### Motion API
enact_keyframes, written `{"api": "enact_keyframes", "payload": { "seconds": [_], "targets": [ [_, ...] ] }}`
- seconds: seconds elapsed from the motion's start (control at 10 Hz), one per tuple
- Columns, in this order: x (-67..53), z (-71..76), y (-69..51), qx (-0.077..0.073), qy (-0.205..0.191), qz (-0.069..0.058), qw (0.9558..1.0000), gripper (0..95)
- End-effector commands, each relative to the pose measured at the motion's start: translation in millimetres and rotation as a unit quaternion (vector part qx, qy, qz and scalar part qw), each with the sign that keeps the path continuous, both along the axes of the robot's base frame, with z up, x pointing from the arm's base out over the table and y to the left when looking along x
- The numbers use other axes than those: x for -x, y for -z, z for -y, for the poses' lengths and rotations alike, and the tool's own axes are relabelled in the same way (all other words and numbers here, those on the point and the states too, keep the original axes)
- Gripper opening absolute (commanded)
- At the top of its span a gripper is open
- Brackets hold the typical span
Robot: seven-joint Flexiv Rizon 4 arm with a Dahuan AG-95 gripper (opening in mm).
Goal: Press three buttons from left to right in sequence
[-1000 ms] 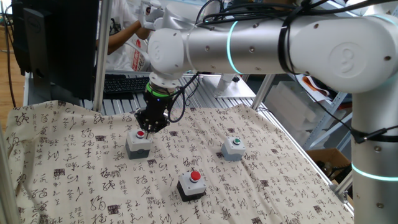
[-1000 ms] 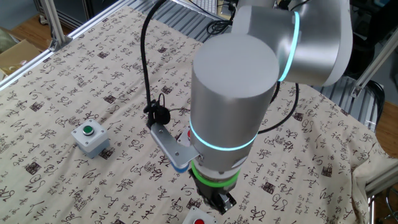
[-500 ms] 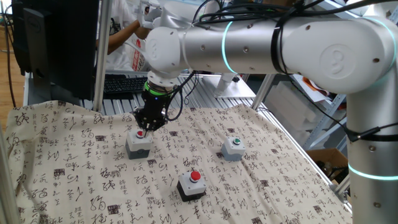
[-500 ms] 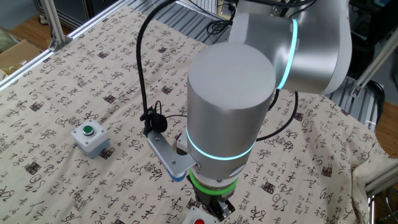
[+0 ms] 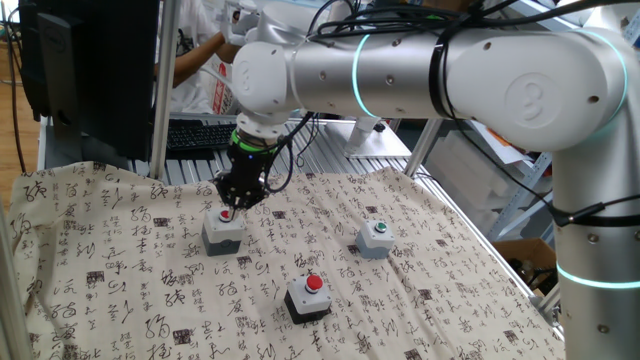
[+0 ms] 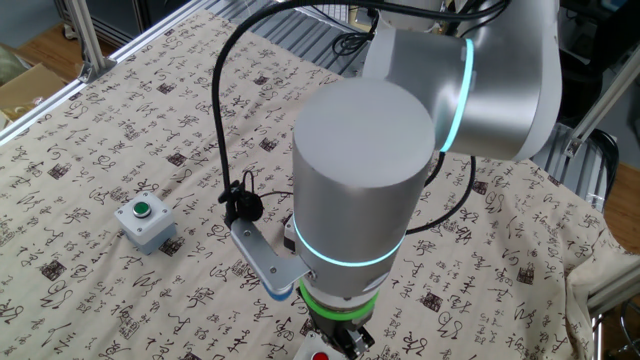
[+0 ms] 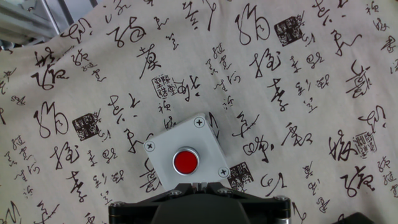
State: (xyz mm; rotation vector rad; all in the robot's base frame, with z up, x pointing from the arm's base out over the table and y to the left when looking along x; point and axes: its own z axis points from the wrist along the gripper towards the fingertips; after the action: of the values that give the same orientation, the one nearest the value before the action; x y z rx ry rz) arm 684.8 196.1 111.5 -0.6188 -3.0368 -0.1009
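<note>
The grey box with the small red button (image 5: 223, 233) stands at the left on the patterned cloth. It fills the lower middle of the hand view (image 7: 186, 155). My gripper (image 5: 232, 203) hangs just above that button, fingertips together and holding nothing. In the hand view the gripper (image 7: 199, 185) sits at the box's near edge. The black-and-white box with the red dome button (image 5: 308, 297) is at the front centre. The light grey box with the green button (image 5: 377, 238) is at the right, and also shows in the other fixed view (image 6: 145, 220).
The cloth (image 5: 120, 280) with black characters covers the table. A metal frame post (image 5: 160, 90) and a keyboard (image 5: 195, 133) stand behind the left box. In the other fixed view the arm (image 6: 360, 200) hides the middle box and most of the left one.
The gripper has shifted slightly left and settled over the grey box's red button. The boxes have not moved.
</note>
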Motion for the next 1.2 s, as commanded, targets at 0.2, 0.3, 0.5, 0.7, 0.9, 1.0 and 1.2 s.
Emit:
{"api": "enact_keyframes", "payload": {
  "seconds": [0.2,0.3,0.5,0.7,0.9,1.0,1.2],
  "targets": [
    [0.4,0.3,-0.2,0.005,0.001,0.0,1.0,0.0],
    [0.4,0.3,-0.2,0.003,0.001,-0.001,1.0,0.0],
    [0.4,0.3,-0.2,0.002,-0.001,0.002,1.0,0.0],
    [0.4,0.3,-0.2,0.005,-0.007,0.003,1.0,0.0],
    [0.4,0.3,-0.2,0.003,-0.009,0.006,0.9999,0.0],
    [0.4,0.3,-0.2,0.003,-0.012,0.009,0.9999,0.0],
    [0.4,0.3,-0.2,-0.008,-0.017,0.021,0.9996,0.0]
  ]
}}
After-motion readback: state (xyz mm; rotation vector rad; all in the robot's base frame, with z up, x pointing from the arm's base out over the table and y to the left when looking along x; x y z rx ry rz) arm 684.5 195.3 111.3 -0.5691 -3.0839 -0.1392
